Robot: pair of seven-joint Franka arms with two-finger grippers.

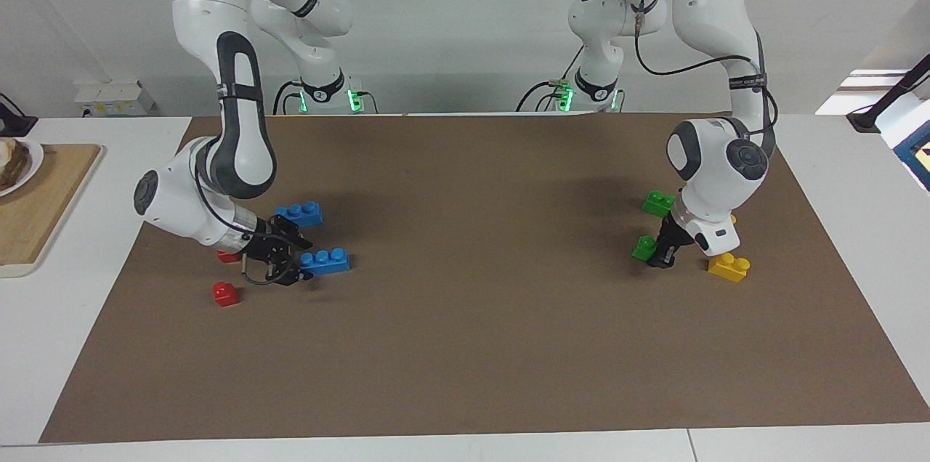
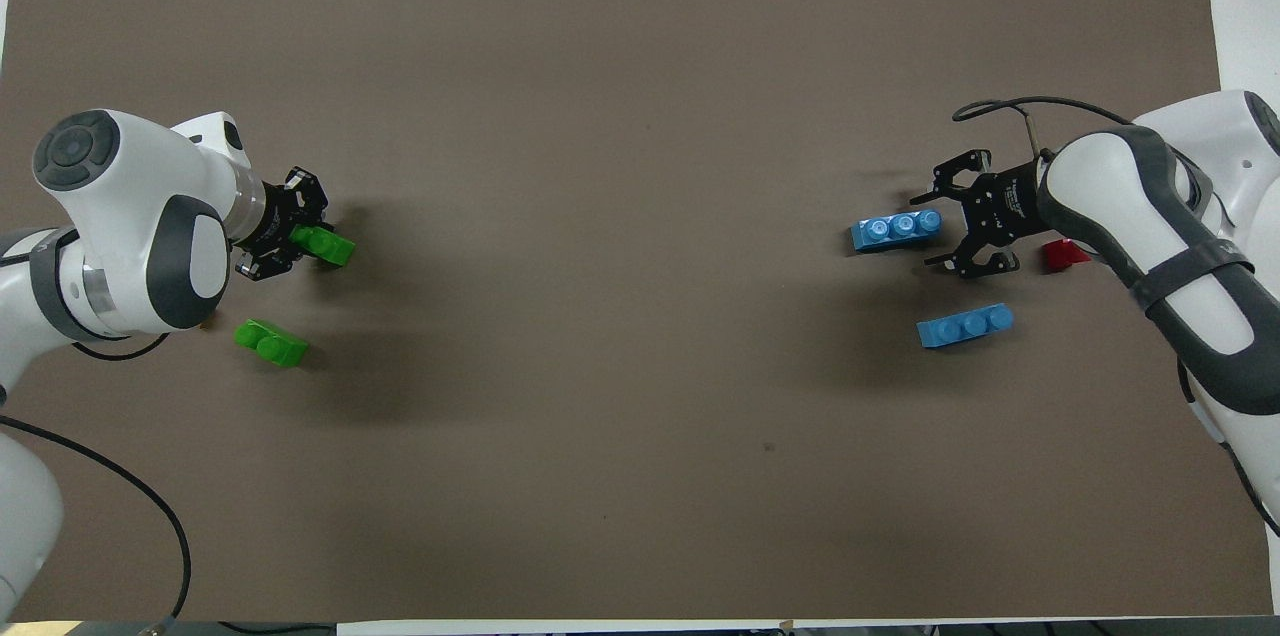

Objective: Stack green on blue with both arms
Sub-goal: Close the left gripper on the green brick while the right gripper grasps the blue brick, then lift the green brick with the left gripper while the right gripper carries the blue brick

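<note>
My left gripper (image 1: 660,256) (image 2: 298,243) is shut on a green brick (image 1: 644,248) (image 2: 324,244) low at the mat, toward the left arm's end. A second green brick (image 1: 659,203) (image 2: 271,342) lies nearer to the robots. Toward the right arm's end, my right gripper (image 1: 296,267) (image 2: 945,224) comes in low and sideways, and its open fingertips are at the end of a blue brick (image 1: 325,261) (image 2: 897,229) that rests on the mat. Another blue brick (image 1: 299,213) (image 2: 965,326) lies nearer to the robots.
A yellow brick (image 1: 729,267) sits beside the left gripper. Two red bricks (image 1: 226,293) (image 1: 227,256) lie by the right gripper. A wooden board (image 1: 43,200) with a plate lies off the brown mat (image 1: 479,346), past the right arm's end.
</note>
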